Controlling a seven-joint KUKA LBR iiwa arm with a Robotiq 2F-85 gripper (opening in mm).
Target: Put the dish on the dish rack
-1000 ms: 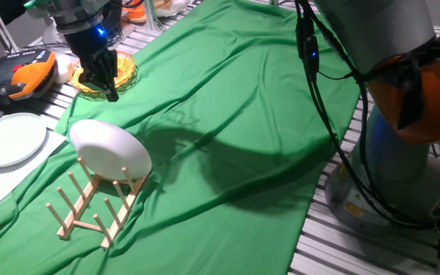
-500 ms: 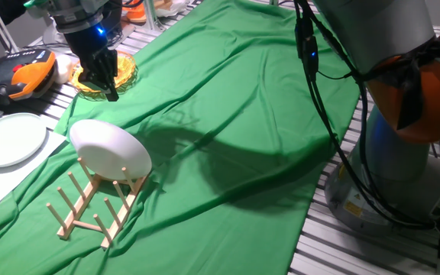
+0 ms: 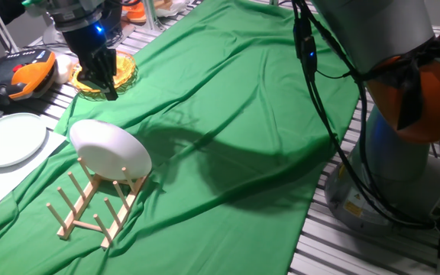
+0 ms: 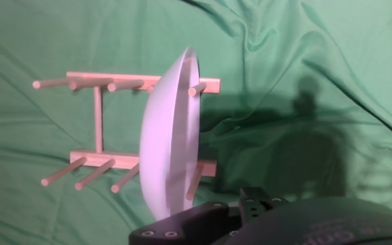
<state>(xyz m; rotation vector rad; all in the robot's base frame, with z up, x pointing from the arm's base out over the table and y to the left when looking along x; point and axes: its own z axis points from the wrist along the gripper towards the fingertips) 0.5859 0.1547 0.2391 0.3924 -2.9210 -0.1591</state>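
Fixed view: a white dish stands on edge in a small light-wood dish rack, near the table's left front corner, on a green cloth that covers most of the tabletop. The dish leans, slotted between pegs at the rack's far end; the other pegs are bare. The gripper hangs above the cloth toward the table's far left edge, well apart from the dish, holding nothing. Its dark fingers point down close together; can't tell if fully closed.

Behind the gripper, at the far left edge, sits a wire basket with orange-yellow things in it. A paler flat plate lies at the left edge, beside the rack, on white sheet off the cloth. An orange-and-black device lies near the far left corner. The robot's grey-and-orange base stands by the table's right edge.

Hand view: dish seen edge-on, upright w/ slight tilt, pegs touching both faces; rack rails run left-right under it.
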